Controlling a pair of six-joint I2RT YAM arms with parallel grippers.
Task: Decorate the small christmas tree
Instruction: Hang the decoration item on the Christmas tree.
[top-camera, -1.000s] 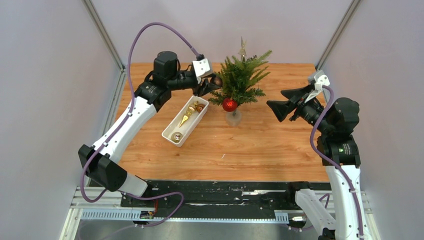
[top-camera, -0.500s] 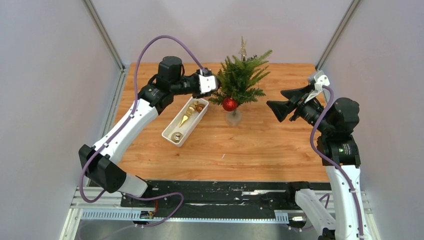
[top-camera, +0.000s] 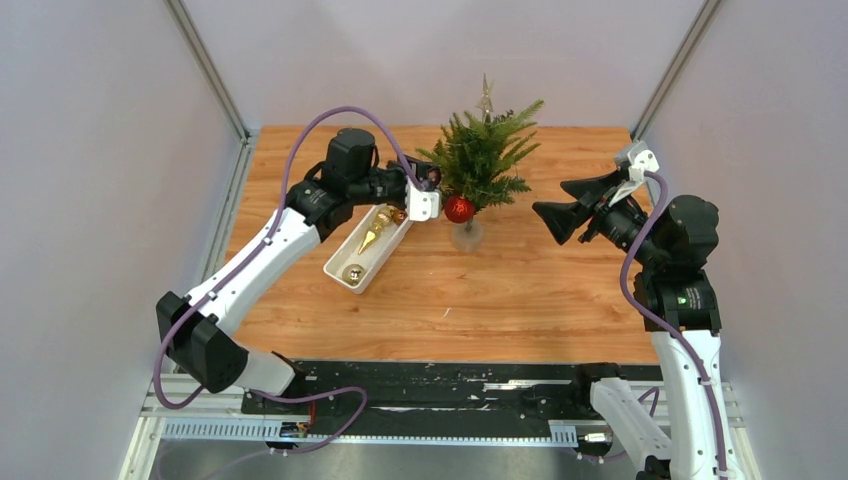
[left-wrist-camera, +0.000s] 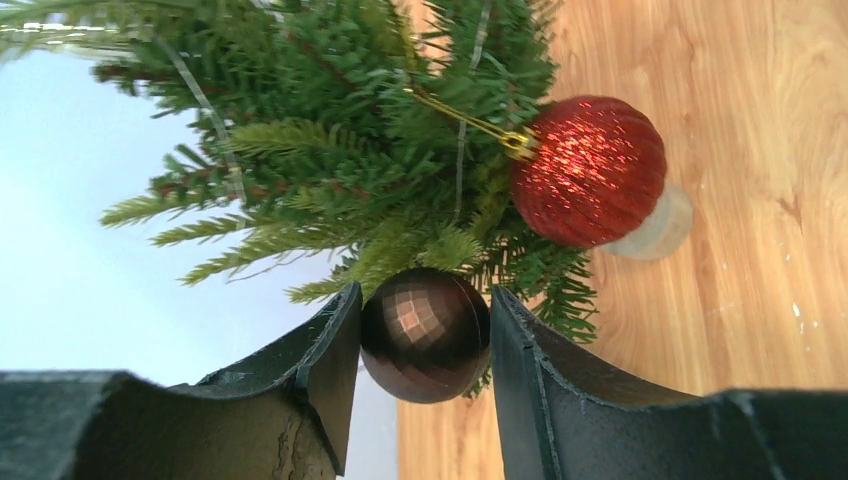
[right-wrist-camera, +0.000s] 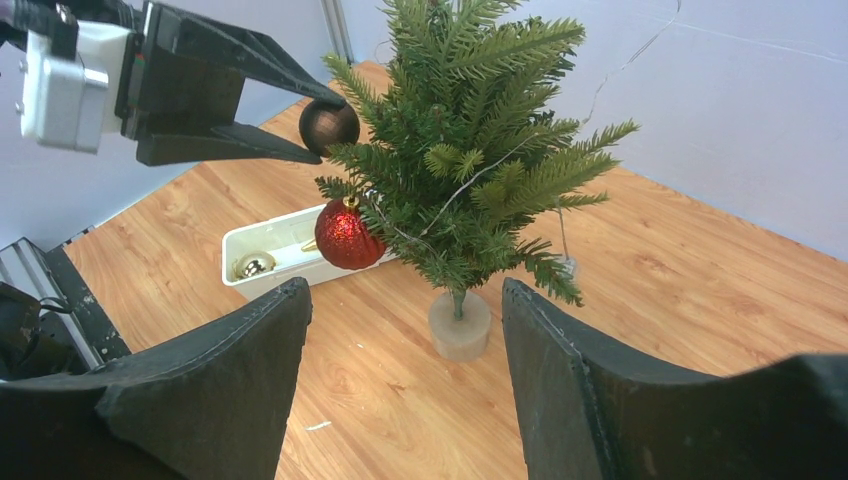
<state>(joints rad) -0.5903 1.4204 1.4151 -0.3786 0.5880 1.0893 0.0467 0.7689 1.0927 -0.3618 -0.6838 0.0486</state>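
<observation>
Where everything stands, surface (top-camera: 520, 290): light wood-grain top, arms bolted at its near edge.
Left arm: stretched out over the tray toward the left flank of the tree.
Right arm: folded at the right edge, wrist aimed at the tree from the right.
Tree (top-camera: 485, 155): small green fir, upright at the far middle of the surface, just right of the tray's far end; a pale star (top-camera: 486, 98) sits at its tip.
Tray (top-camera: 335, 262): white, oblong, lying slantwise left of the tree, far end near the trunk.
Right pincer (right-wrist-camera: 405, 290): released, jaws spread wide, nothing between them; well apart from the tree.
Left pincer (left-wrist-camera: 425, 292): clenched on the brown ball, one finger on each side, tips right at the needles.
Tree base (right-wrist-camera: 459, 325): small pale round foot, flat on the surface.
Red ball (left-wrist-camera: 588, 170): glittery, hanging on a gold loop from a low branch on the tray side of the tree.
Brown ball (left-wrist-camera: 425, 335): faceted, glossy, touching the outer needles above the red ball.
Tray contents: gold cone (top-camera: 371, 238) in the middle, gold ball (top-camera: 353, 272) at the near end; more gold pieces at the far end, too small to tell.
</observation>
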